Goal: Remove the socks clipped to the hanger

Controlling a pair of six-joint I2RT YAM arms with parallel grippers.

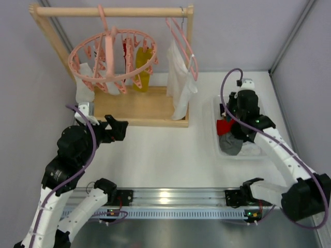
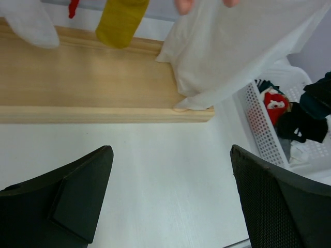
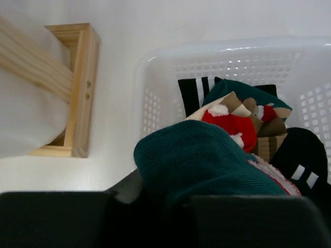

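Observation:
The round pink hanger [image 1: 111, 57] hangs from the wooden rack's bar. A white sock [image 1: 83, 87], a mustard yellow sock [image 1: 143, 73] and a red sock [image 1: 124, 49] hang clipped to it. My right gripper [image 1: 229, 120] is over the white basket [image 1: 218, 144] and is shut on a dark teal sock [image 3: 207, 160], held just above the socks lying in the basket. My left gripper [image 1: 117, 129] is open and empty, high over the table in front of the rack's base. In the left wrist view the yellow sock [image 2: 121, 20] and the white sock [image 2: 33, 23] hang above the base.
The wooden rack [image 1: 139, 106] stands at the back left. A thin pink clothes hanger [image 1: 183, 39] with a white cloth [image 1: 178, 85] hangs at its right end. The basket holds red [image 3: 232, 124], black striped [image 3: 199, 93] and grey [image 1: 230, 143] socks.

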